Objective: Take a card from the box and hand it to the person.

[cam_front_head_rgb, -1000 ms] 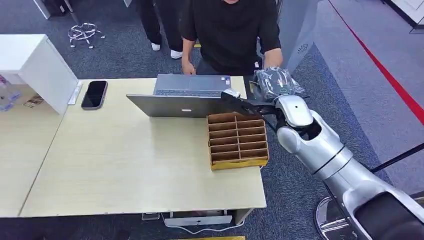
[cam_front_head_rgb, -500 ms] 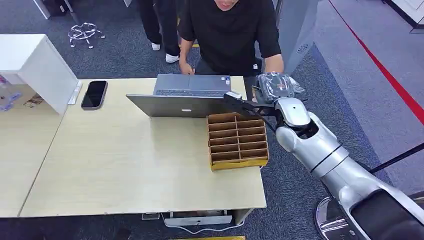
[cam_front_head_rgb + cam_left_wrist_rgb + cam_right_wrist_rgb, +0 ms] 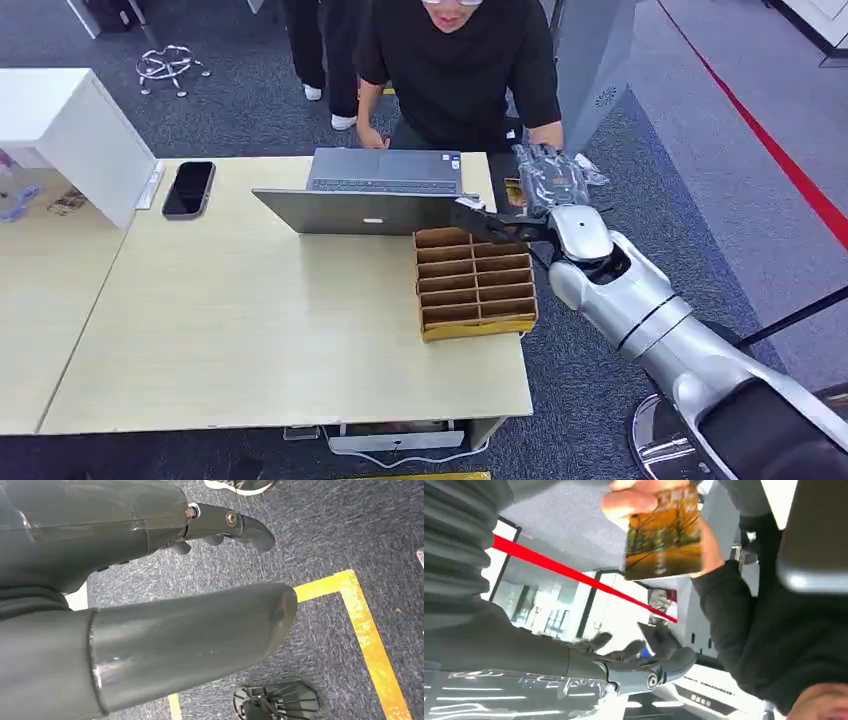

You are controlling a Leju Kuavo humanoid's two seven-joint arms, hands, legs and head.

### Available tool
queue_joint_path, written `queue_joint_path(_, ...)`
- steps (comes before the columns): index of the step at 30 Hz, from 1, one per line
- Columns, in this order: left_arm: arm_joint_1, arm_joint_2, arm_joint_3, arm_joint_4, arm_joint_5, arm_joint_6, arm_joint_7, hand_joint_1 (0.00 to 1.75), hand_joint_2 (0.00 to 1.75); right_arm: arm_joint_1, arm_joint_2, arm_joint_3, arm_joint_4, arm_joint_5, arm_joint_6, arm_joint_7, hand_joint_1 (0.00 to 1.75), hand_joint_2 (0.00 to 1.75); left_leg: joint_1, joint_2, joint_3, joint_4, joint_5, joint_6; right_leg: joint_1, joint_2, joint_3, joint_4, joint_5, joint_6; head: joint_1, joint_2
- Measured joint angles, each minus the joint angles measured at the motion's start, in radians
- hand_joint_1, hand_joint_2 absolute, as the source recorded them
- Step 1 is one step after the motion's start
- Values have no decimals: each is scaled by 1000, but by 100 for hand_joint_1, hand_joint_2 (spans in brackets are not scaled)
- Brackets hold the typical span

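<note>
Right hand [image 3: 644,667] empty, fingers apart, glossy rectangular card [image 3: 664,535] in person's hand [image 3: 634,500]

You had a laptop [image 3: 370,190] open on the table [image 3: 240,320], at its far edge, with a phone [image 3: 188,188] lying flat near its left. A white cabinet [image 3: 70,135] stood at the table's left end. Above the carpet [image 3: 700,130] ran a red barrier belt; yellow tape [image 3: 365,630] marked the floor elsewhere.

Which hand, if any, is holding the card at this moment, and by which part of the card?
The person's hand holds the card by one edge. The robot's right hand has open fingers apart from it, and the left hand holds nothing.
</note>
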Motion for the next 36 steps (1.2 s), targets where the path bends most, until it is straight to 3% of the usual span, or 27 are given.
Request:
queue_joint_path(11, 9, 0, -3, 0, 15, 3, -8, 0, 0, 53, -19, -36, -38, 74, -234, 41, 0, 175, 0, 0, 0, 0, 0, 0, 0, 0, 0, 0, 0, 0, 0, 0)
queue_joint_path(17, 25, 0, -4, 0, 37, 8, -25, 0, 0, 140, -29, -93, -153, 132, -374, 32, 0, 175, 0, 0, 0, 0, 0, 0, 0, 0, 0, 0, 0, 0, 0, 0)
queue_joint_path(21, 36, 0, -4, 0, 48, 12, -36, 0, 0, 212, -31, -130, -248, 159, -415, 25, 0, 175, 0, 0, 0, 0, 0, 0, 0, 0, 0, 0, 0, 0, 0, 0)
queue_joint_path(24, 41, 0, -3, 0, 53, 14, -41, 0, 0, 269, -31, -156, -309, 169, -443, 7, 0, 175, 0, 0, 0, 0, 0, 0, 0, 0, 0, 0, 0, 0, 0, 0)
queue_joint_path(30, 47, 0, -3, 0, 73, 22, -46, 0, 0, 404, -21, -196, -414, 85, -525, -98, 0, 175, 0, 0, 0, 0, 0, 0, 0, 0, 0, 0, 0, 0, 0, 0)
queue_joint_path(36, 47, 0, -2, 0, 86, 29, -52, 0, 0, 514, -3, -213, -475, 39, -568, -146, 0, 175, 0, 0, 0, -1, 0, 0, 0, 0, 0, 0, 0, 0, 0, 0)
